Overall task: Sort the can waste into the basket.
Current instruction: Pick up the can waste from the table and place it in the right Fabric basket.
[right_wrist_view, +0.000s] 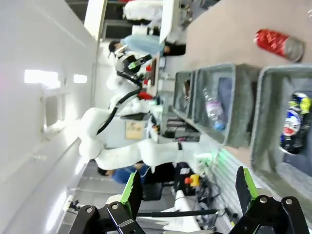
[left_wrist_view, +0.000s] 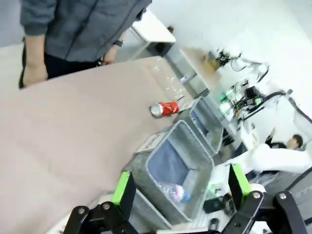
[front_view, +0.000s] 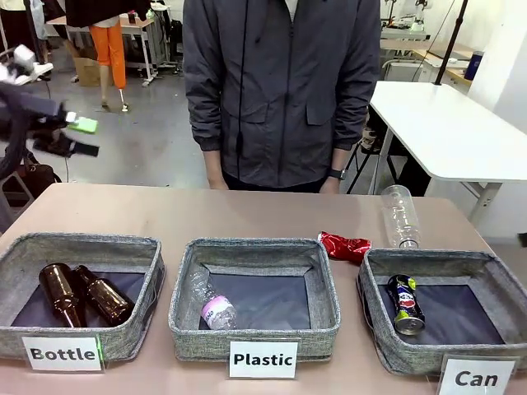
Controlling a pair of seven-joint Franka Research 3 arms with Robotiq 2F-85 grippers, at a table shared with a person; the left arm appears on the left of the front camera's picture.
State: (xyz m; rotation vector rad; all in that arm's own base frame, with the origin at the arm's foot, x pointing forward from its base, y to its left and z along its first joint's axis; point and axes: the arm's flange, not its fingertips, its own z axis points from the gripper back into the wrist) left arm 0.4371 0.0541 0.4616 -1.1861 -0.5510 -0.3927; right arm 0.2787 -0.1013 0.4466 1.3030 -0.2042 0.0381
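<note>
With both arms' jaws spread and empty, the crushed red can, at eleven o'clock of the Can basket, could skid from a glancing pinch.

At ten o'clock in the front view the left arm is smearing into a dark blur and running off the edge. At five o'clock the basket is losing its right corner, and its "Can" label its foot, to the frame. The dark can is showing print too small to read. At twelve the person is being cropped at the collar. The right wrist view is cutting the basket off at three o'clock.
</note>
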